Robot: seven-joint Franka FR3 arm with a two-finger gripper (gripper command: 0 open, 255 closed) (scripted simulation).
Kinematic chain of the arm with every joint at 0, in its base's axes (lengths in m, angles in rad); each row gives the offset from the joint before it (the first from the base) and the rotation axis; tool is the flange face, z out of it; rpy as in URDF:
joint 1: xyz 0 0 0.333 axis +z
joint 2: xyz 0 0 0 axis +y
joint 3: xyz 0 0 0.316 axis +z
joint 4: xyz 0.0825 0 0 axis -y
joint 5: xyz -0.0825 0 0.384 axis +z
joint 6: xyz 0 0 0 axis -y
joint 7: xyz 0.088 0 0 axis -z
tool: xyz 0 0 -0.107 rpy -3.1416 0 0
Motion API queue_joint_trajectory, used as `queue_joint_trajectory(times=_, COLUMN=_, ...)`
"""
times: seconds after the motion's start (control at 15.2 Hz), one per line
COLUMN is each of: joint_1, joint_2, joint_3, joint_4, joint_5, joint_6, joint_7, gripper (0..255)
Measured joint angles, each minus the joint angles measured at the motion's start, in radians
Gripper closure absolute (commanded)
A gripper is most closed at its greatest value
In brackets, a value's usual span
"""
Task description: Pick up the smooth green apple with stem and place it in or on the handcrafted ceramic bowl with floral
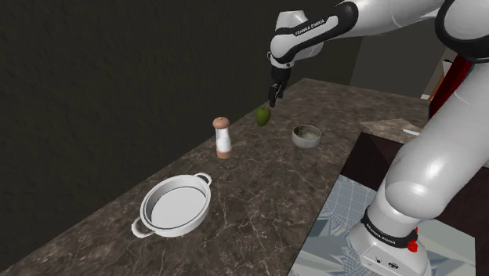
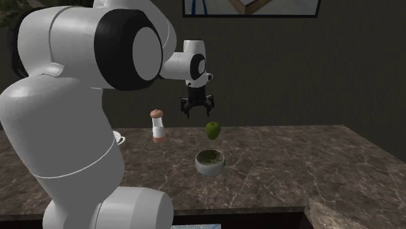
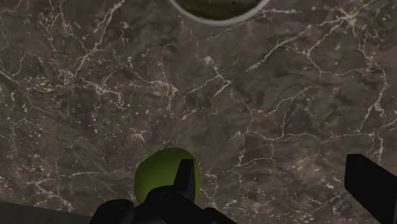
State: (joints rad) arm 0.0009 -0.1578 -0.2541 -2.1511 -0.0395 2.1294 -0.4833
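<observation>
A green apple (image 1: 263, 116) rests on the dark marbled counter (image 1: 235, 204), toward its far end. My gripper (image 1: 273, 98) hangs a little above it and slightly to the shoulder view's right, open and holding nothing. In the wrist view the apple (image 3: 162, 178) lies partly behind one finger (image 3: 186, 181), outside the gap, and the other finger (image 3: 372, 184) stands well apart from it. The small pale bowl (image 1: 306, 136) with a greenish inside sits on the counter a short way from the apple; its rim (image 3: 216, 19) shows ahead of the gripper. From the second exterior view, the gripper (image 2: 197, 107) is above the apple (image 2: 213, 130), with the bowl (image 2: 210, 161) nearer the camera.
A white shaker with a brown cap (image 1: 222, 137) stands to the shoulder view's left of the apple. A white two-handled pan (image 1: 176, 205) sits further along the counter, nearer the camera. A dark wall backs the counter. The robot's stand (image 1: 392, 243) is at the lower right.
</observation>
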Motion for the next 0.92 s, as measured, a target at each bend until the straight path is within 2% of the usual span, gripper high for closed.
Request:
queue_joint_trajectory(times=0.46, joint_1=-0.018, joint_2=0.262, joint_3=-0.039, joint_4=0.195, joint_5=0.122, joint_6=0.073, joint_7=-0.225, gripper=0)
queue_joint_trajectory(times=0.92, joint_1=-0.073, joint_2=0.517, joint_3=-0.016, joint_4=0.44, joint_5=0.231, joint_6=0.078, joint_7=-0.391, gripper=0)
